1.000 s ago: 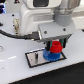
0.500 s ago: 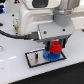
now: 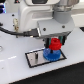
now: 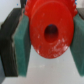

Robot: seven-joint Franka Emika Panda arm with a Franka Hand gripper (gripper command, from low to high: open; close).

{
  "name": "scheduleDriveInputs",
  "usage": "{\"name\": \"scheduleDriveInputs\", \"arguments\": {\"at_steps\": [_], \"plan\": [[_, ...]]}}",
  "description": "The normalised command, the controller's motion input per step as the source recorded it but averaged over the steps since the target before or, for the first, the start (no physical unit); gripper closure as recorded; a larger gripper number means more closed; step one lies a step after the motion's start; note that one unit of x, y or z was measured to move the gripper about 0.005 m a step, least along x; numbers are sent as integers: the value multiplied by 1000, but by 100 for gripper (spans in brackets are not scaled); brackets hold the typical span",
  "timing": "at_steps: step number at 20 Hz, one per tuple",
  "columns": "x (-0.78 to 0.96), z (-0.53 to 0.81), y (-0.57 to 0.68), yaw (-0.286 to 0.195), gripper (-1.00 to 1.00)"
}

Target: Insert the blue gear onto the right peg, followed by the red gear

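Bright red plastic, toothed and chunky: the red gear, clamped between the fingers of the gripper and held just above the blue gear. In the wrist view, red gear filling most of the picture, central hole dark and round, teeth visible along the rim. Teal pads pressed flat against both sides of the gear, dark finger bodies behind them; jaws closed on the gear, no gap visible between pad and plastic.

Blue gear seated flat at the end of the plate toward the exterior view's right, toothed edge showing below and to the exterior view's left of the red one. Clearance between the two gears: a small gap visible. Right peg: mostly hidden, a short dark stretch showing between the red and blue gears in the exterior view.

Plate: white rectangle with black border, lying on the white table, long axis running from the exterior view's left to its right. Small dark mark near the plate's opposite end, toward the exterior view's left, probably the left peg, too small and blurred to confirm.

Arm: large white-and-grey body occupying the upper part of the exterior view, directly over the plate, wrist pointed downward. Dark cable running off toward the exterior view's left.
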Motion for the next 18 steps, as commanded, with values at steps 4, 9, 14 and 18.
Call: {"name": "scheduleDriveInputs", "arguments": {"at_steps": [4, 9, 14, 18], "plan": [[216, -118, -143, 0, 100], [215, 301, -49, 0, 100], [278, 200, -100, 0, 100], [182, -80, -94, 0, 100]]}}
